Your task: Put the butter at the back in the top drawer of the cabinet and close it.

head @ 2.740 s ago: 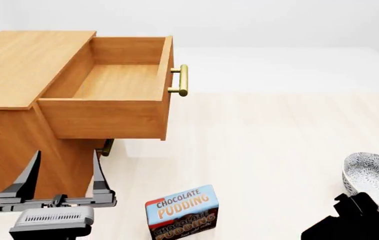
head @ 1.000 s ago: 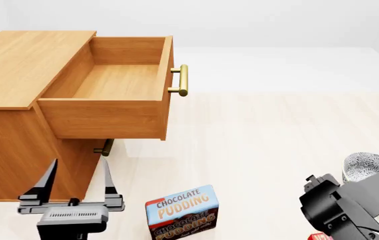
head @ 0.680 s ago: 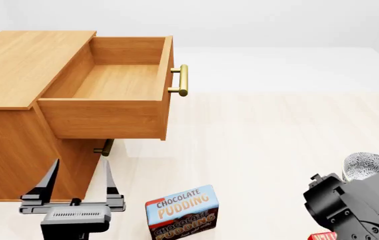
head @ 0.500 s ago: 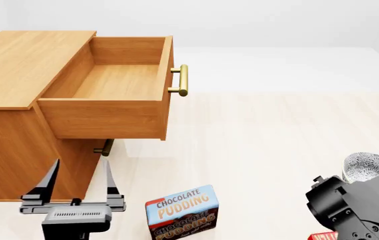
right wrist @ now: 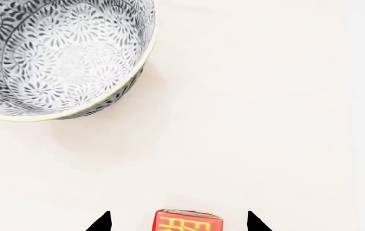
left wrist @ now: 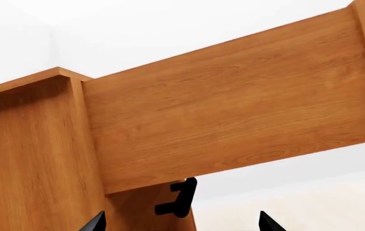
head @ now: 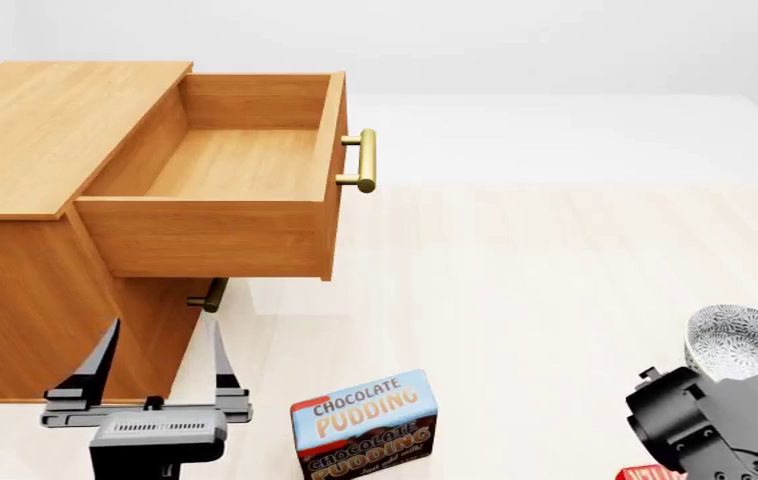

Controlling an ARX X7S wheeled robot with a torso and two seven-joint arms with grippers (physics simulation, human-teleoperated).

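Note:
The butter (right wrist: pixel 189 223), a small red-orange box with pale lettering, lies on the light floor between the open fingers of my right gripper (right wrist: pixel 179 221), with a gap on each side. In the head view only a red corner of the butter (head: pixel 639 473) shows under the right arm. The cabinet (head: pixel 46 130) stands at the left with its top drawer (head: pixel 226 165) pulled out and nothing inside. My left gripper (head: pixel 159 362) hangs open beside the cabinet's lower front, under the drawer's side wall (left wrist: pixel 234 106), holding nothing.
A chocolate pudding box (head: pixel 363 422) stands on the floor between the arms. A patterned black-and-white bowl (right wrist: pixel 60 53) sits just beyond the butter, at the right in the head view (head: pixel 746 340). The top drawer's brass handle (head: pixel 363 160) sticks out. A lower drawer handle (left wrist: pixel 179 198) is near the left gripper.
My right arm has swung in and slid right and down over the floor, bringing the butter's corner into view. The left gripper has moved slightly right and lower, then held still.

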